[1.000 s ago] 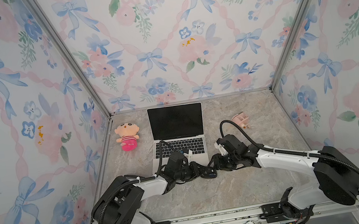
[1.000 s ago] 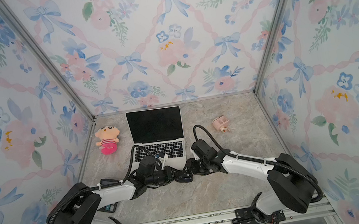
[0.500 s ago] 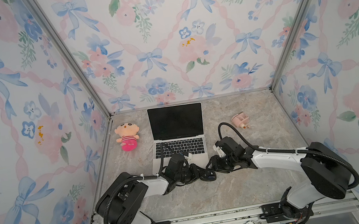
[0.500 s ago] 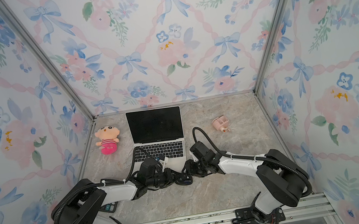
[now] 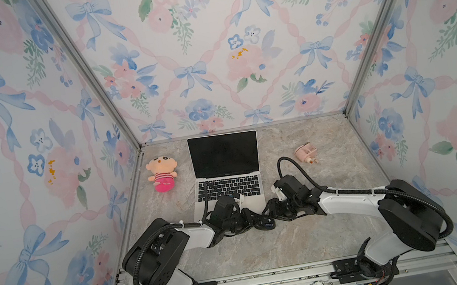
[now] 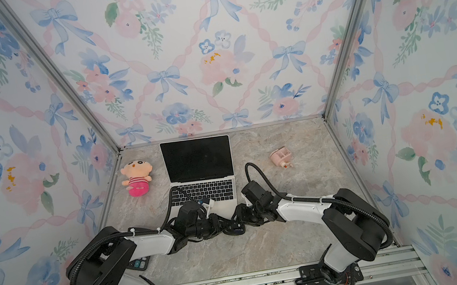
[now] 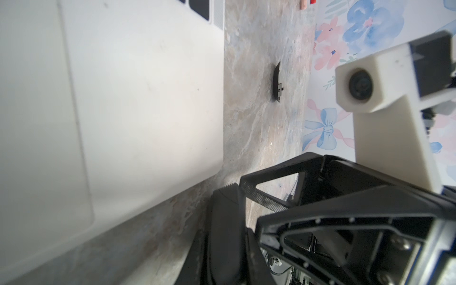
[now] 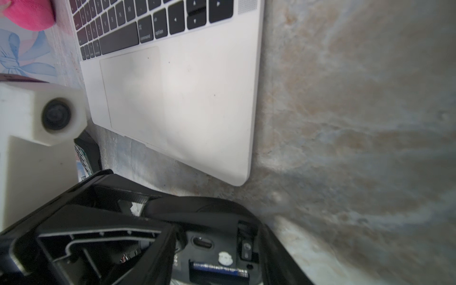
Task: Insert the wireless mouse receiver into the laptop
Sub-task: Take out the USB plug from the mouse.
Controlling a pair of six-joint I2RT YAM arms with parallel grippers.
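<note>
Found laptop (image 5: 224, 155) open at rear centre of table (image 5: 270, 247), screen dark and upright. Noted both pincers low over the table just off the laptop's front right corner, tips facing each other. Recorded left pincer (image 5: 252, 224) slightly open, with something held between its fingers. Recorded right pincer (image 5: 271, 215) parted to the width of mouse (image 8: 217, 246) but not clamped on it, one finger on either side. Saw the mouse's underside in the right wrist view, with the battery bay uncovered and a blue-labelled cell inside. Could not make out receiver in any view; cannot tell its place. Noted cover (image 7: 277, 82) lying alone on the table beside the laptop's right edge, apart from it. Logged doll (image 5: 162, 173) just left of the laptop, level with the screen. Logged small pink item (image 5: 305, 153) well to the laptop's right. Spotted calculator (image 6: 138, 263) front-left of the laptop, partly hidden under the left arm.
</note>
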